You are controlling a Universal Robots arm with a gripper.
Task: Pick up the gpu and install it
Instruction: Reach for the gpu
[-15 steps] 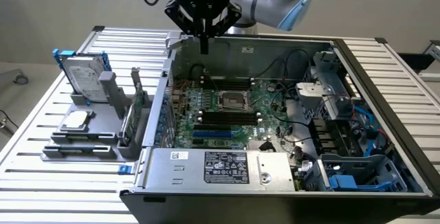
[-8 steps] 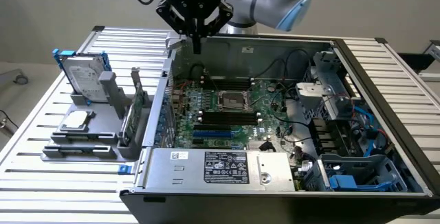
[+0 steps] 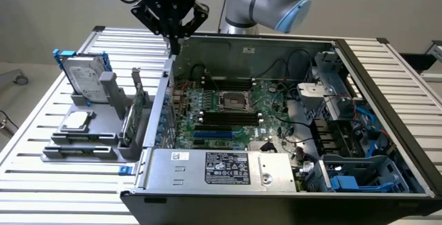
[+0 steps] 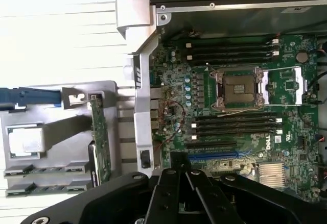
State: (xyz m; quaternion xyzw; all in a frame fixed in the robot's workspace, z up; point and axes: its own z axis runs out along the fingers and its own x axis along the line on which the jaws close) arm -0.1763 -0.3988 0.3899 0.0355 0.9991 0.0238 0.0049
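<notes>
The gpu (image 3: 136, 115) stands on its long edge in a slot of the gray holder (image 3: 83, 147), at 9 o'clock of the open computer case (image 3: 386, 132) and just beside the case's side wall. In the exterior view its long axis runs roughly from 12 to 6 o'clock, with the thin top edge facing up. What looks like the silver bracket end points toward 12 o'clock. The hard drive (image 3: 86, 77) in its blue frame stands at about 10 o'clock of the card, on the same holder.

The gripper (image 3: 175, 41) hangs at about 1 o'clock of the card, well apart from it and over the case's rear corner. Its fingers look pressed together, with nothing between them.

The likely trouble is the tight space. The card is thin and sits between the holder's posts and the case wall, so a descent slightly off line could strike either. A pinch not square to the long axis could tilt the card and bind it in its slot.
</notes>
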